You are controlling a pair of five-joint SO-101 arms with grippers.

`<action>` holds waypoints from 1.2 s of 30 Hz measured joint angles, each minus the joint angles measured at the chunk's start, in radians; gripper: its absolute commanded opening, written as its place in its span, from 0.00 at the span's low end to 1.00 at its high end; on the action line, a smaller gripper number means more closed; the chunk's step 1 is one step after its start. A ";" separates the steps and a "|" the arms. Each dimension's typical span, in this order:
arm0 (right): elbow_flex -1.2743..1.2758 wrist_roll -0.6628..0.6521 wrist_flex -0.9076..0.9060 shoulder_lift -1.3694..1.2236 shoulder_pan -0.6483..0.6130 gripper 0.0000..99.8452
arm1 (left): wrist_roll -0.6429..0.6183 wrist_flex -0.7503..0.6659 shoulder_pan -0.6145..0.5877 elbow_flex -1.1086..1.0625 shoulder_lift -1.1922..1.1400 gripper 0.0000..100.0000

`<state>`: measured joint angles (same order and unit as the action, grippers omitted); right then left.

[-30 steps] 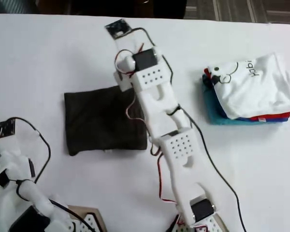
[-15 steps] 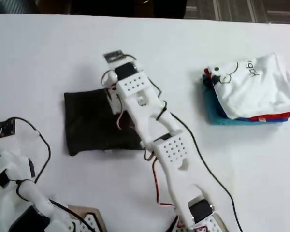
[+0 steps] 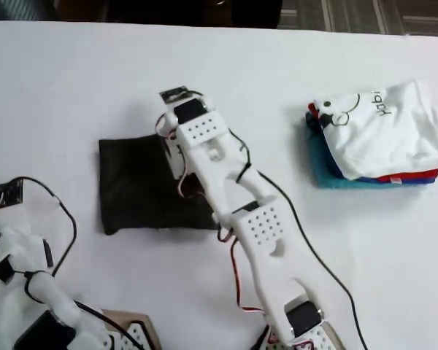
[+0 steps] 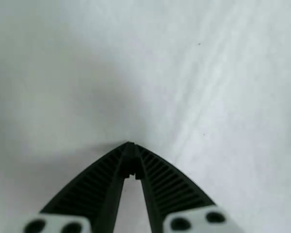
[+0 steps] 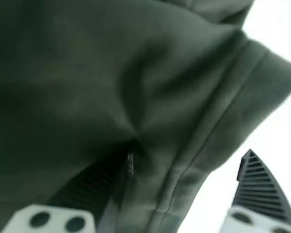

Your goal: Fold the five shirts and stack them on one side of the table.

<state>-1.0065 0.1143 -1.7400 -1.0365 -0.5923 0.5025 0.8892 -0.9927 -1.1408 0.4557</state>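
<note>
One dark shirt point(image 3: 135, 186) flat, four shirts point(image 3: 379, 135) stacked

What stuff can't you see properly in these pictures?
- High view: the white right arm covers one side of the dark folded cloth shirt.
- High view: the white folded shirt hides the coloured shirts beneath; just edges peek out.
- High view: the left arm is cut off at the corner.
- Right wrist view: dark cloth hides part of one finger of the right gripper.
</note>
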 measured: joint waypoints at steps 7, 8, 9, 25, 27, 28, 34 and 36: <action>-0.193 0.000 0.000 -0.130 0.000 0.32 | 0.000 0.000 0.000 0.000 0.000 0.03; -0.221 0.000 -0.002 -0.147 0.002 0.32 | 0.000 0.000 0.000 0.000 0.000 0.03; -0.242 -0.008 -0.002 -0.160 0.002 0.32 | 0.000 0.000 0.000 0.000 0.000 0.03; -0.285 -0.091 -0.008 -0.190 -0.003 0.02 | 0.000 0.000 0.000 0.000 0.000 0.03; -0.285 -0.124 -0.008 -0.190 -0.003 0.02 | 0.000 0.000 0.000 0.000 0.000 0.03; -0.285 -0.132 -0.008 -0.190 -0.003 0.02 | 0.000 0.000 0.000 0.000 0.000 0.03; -0.290 -0.150 -0.009 -0.166 0.006 0.02 | 0.000 0.000 0.000 0.000 0.000 0.03; -0.285 -0.158 -0.009 -0.135 0.015 0.02 | 0.000 0.000 0.000 0.000 0.000 0.03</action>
<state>-1.2919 -0.0437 -1.7492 -1.1715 -0.5769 0.5025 0.8892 -0.9927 -1.1408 0.4557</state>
